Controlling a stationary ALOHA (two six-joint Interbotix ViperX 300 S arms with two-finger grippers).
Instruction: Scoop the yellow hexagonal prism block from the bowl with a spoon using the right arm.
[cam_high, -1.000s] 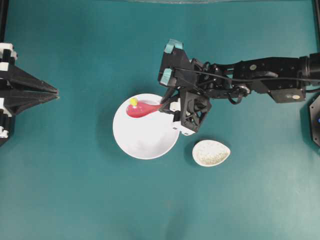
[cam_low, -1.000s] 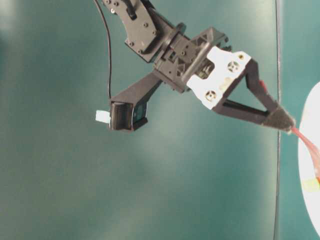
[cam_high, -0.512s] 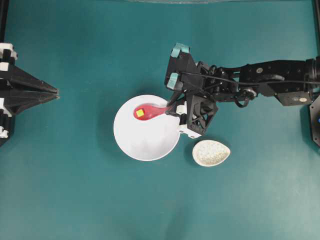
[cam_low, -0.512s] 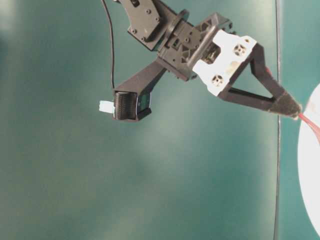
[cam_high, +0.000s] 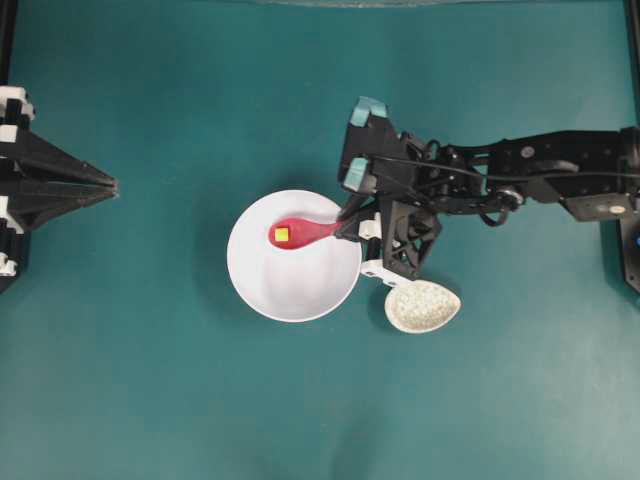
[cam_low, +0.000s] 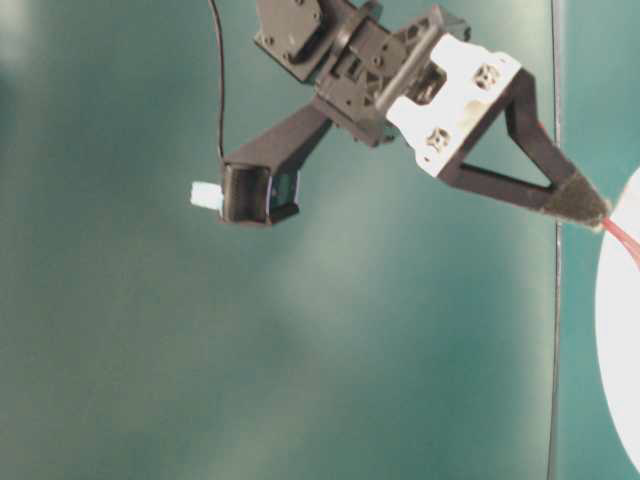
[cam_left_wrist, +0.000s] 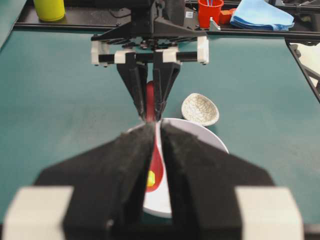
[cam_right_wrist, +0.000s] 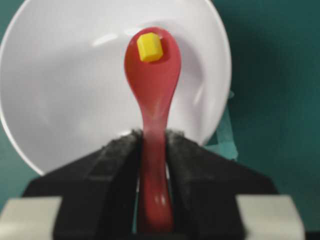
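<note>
Right claw (cam_right_wrist: 151, 150): clamped on the handle of the spoon (cam_right_wrist: 152, 95), one pad pressed to each side, handle running straight back between the jaws. Seen from overhead, right claw (cam_high: 345, 225) poised at the right rim of the bowl (cam_high: 250, 290), spoon reaching leftward over the white basin. Yellow hexagonal prism block (cam_right_wrist: 149, 47) sitting in the scoop, toward the far tip, clear of the bowl's wall; same block (cam_high: 282, 235) visible as a small yellow square on the red oval from above.

Step in hand, by the look of it: scoop made, block aboard, spoon over the bowl and apparently off its floor, though exact clearance hard to judge.

Next move calls for: a steady, level lift, no roll of the wrist, no sudden start, since 1 tiny block on a glossy scoop could slide off the tip. Also worth minding: the speckled spoon rest (cam_high: 423, 306) just beside the bowl on the teal surface (cam_high: 150, 400), close by the right claw.

Left claw (cam_left_wrist: 156, 150): parked well apart at the left edge, jaws narrow, only a thin slit between the pads, holding nothing.
</note>
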